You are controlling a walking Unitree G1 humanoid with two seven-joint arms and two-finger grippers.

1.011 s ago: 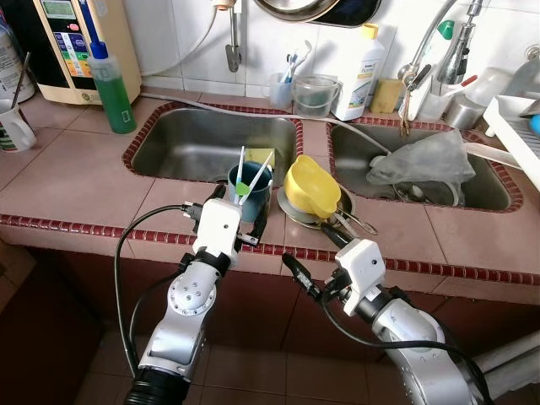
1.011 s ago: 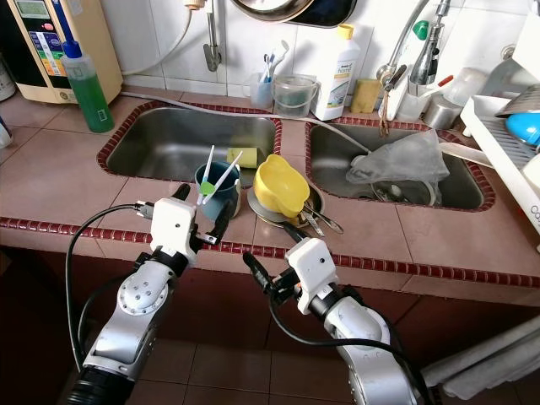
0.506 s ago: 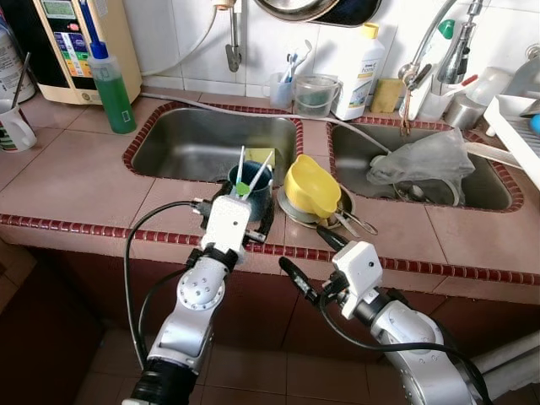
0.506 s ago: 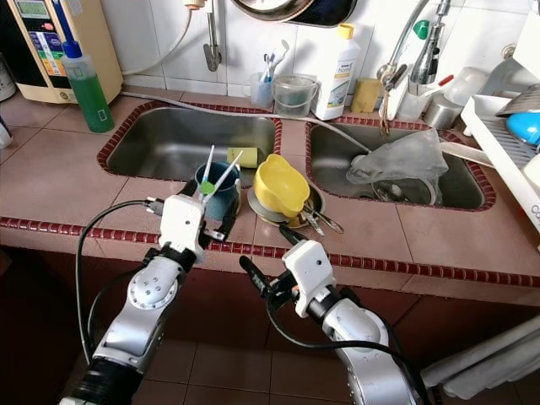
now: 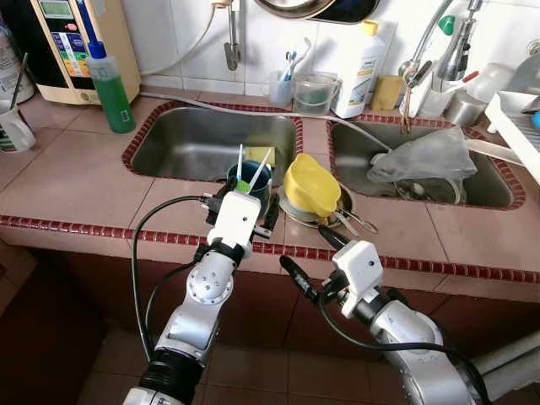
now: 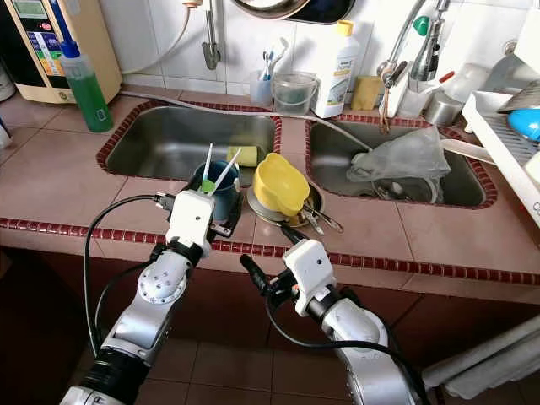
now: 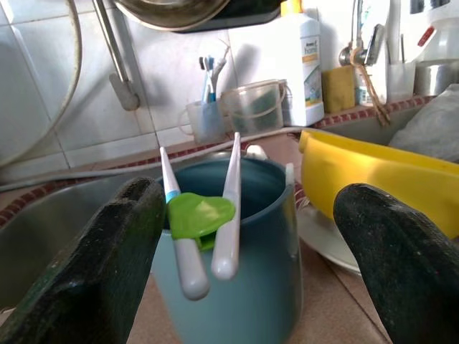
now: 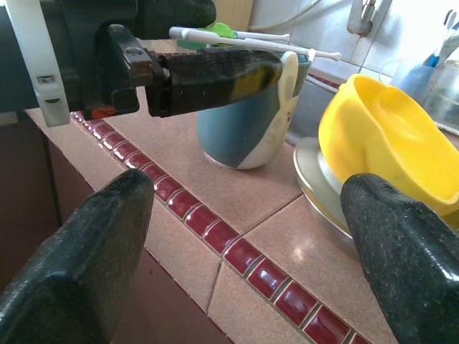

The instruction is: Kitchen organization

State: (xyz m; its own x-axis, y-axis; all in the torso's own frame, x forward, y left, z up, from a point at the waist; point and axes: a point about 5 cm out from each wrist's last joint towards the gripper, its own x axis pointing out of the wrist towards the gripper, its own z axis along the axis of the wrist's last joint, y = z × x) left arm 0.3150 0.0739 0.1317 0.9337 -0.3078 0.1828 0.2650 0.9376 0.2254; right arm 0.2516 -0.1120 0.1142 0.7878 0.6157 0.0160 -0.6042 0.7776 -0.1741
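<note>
A blue mug [image 5: 254, 183] stands on the tiled counter in front of the left sink, holding white tongs with a green hinge [image 7: 199, 216]. My left gripper [image 7: 247, 244] is open, one black finger on each side of the mug [image 7: 240, 258], at its near side. To the mug's right a yellow bowl [image 5: 310, 184] lies tilted on a metal plate [image 5: 293, 212]. My right gripper [image 5: 312, 257] is open and empty, low at the counter's front edge, pointing toward the mug and bowl [image 8: 391, 136].
The left sink [image 5: 181, 143] is behind the mug. The right sink holds a translucent plastic bag. A green soap bottle [image 5: 110, 89], a water dispenser [image 5: 76, 34] and a white mug [image 5: 13, 126] stand at the left. A white detergent bottle [image 5: 359, 63] stands at the back, a dish rack [image 5: 516, 125] at the right.
My left gripper has moved forward and a little right, so its fingers now flank the blue mug. The right arm has barely shifted.
</note>
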